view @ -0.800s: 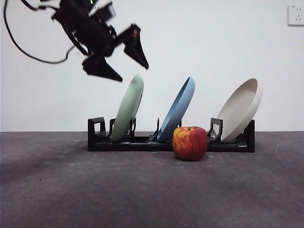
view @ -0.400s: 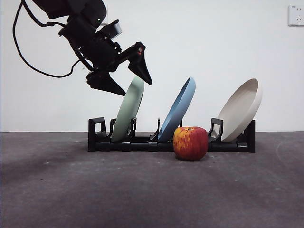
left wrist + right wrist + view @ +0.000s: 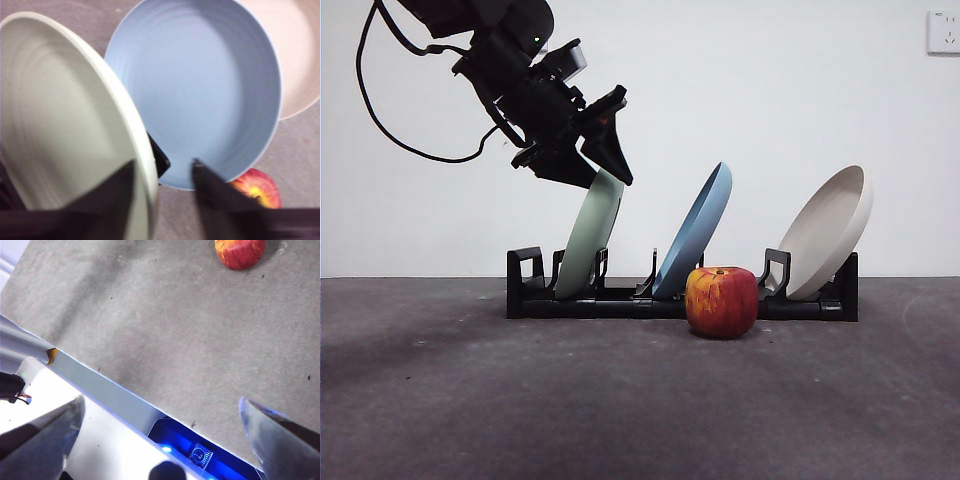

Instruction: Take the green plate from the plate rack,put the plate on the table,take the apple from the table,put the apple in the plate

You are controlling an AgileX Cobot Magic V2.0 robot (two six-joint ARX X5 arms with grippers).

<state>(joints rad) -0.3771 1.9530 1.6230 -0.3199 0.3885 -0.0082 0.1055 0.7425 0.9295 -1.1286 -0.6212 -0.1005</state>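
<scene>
**Left end effector at green plate rim**

Dark grey matte bench (image 3: 470, 400), white wall behind. Pale mint-green round plate (image 3: 588, 235) leans rightward in long black slotted rack (image 3: 620, 300). Left end effector (image 3: 592, 165) straddles its top rim, jaws apart, not clamped. Blue plate (image 3: 695, 230) just beside. Red streaked apple (image 3: 721, 301) stands before rack. Right end effector (image 3: 160, 415) spread, waiting.

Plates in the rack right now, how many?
3, all leaning in the plate rack: the green plate at one end with the left gripper straddling its rim, the blue plate in the middle, the beige plate at the far end. None appears hidden.
</scene>
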